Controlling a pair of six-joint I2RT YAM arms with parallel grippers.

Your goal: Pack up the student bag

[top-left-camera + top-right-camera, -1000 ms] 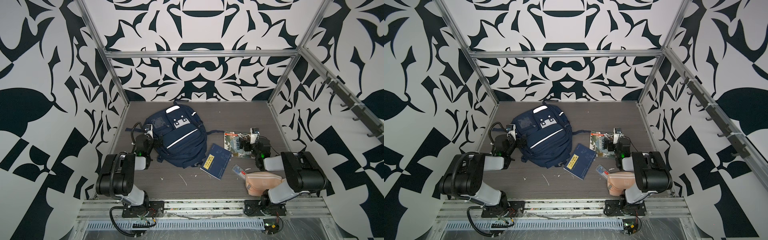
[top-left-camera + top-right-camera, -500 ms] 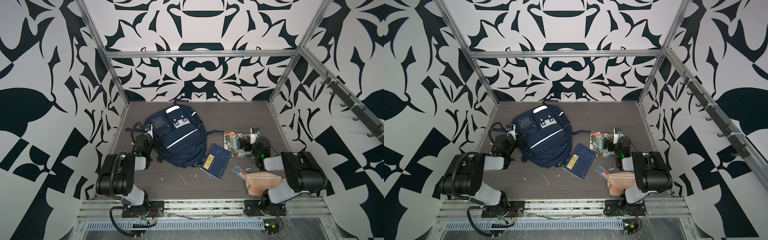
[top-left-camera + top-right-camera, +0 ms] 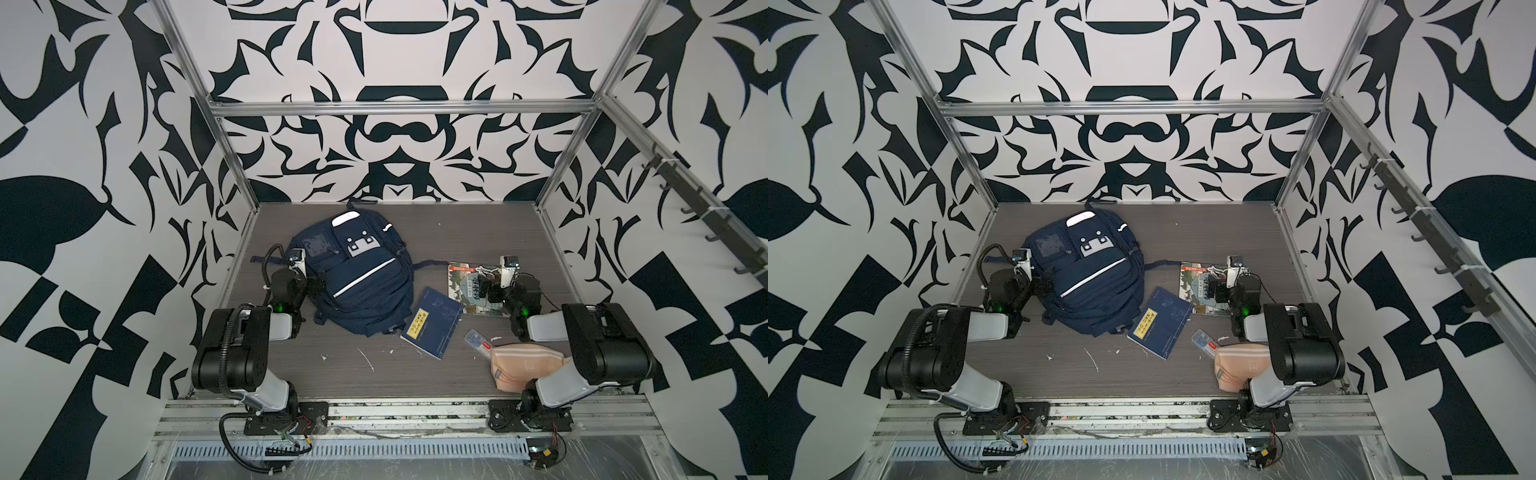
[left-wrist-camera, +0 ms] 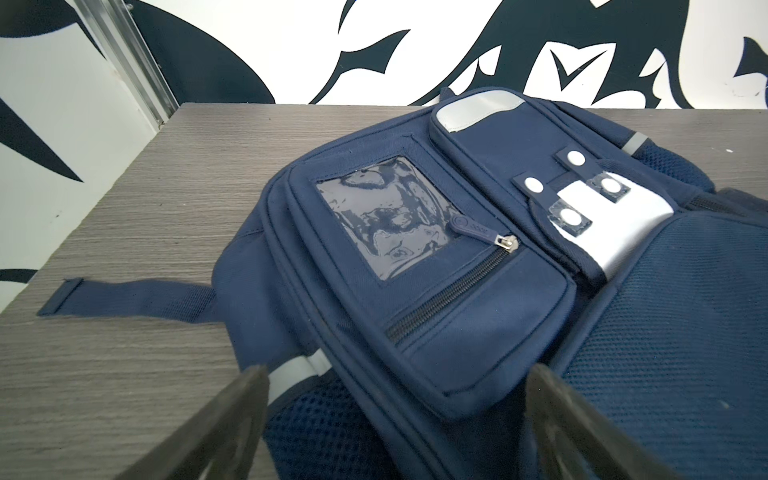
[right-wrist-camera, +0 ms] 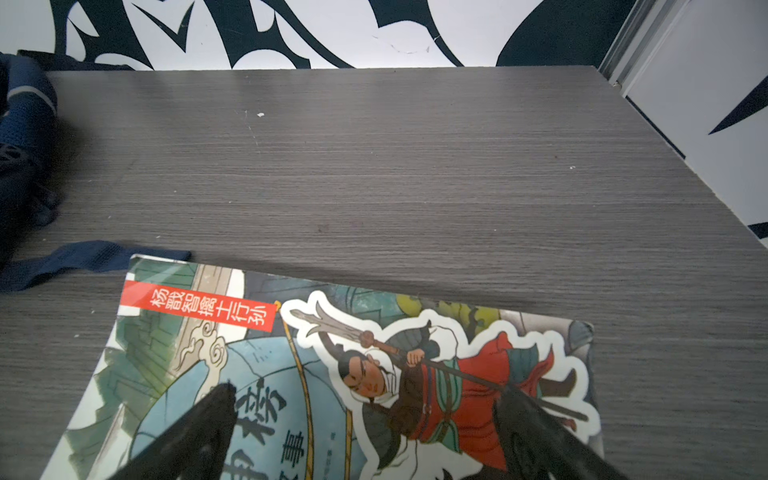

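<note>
**Both sets of fingers spread wide and holding nothing**

The student bag point(image 3: 357, 274) lies front-up on the grey tabletop point(image 3: 457, 232), left of centre, with its top toward the far wall. My left fingers point(image 4: 245, 407) are spread wide and grip nothing. They hover at the bag's left side, over its mesh side pocket and the edge of the front pocket. That pocket's clear card window point(image 4: 386, 220) carries no card I can read. The zip pull point(image 4: 469, 228) beside it bears a small embossed mark that I cannot make out.

My right fingers point(image 5: 208, 415) are just as wide apart and also hold nothing. They sit above a picture book point(image 5: 332, 374) lying flat to the right of the bag. Its red banner reads 杨戬智擒土行孙. The larger title characters below it are partly hidden by my fingers. A strap end point(image 5: 83, 257) from the bag touches the book's far-left corner.

Between bag and book, nearer the front, lies a blue notebook point(image 3: 432, 328). The writing on its yellow label is too small to read. At near right sits a peach pouch point(image 3: 528, 365), with a small clear case point(image 3: 478, 340) just beside it.
</note>
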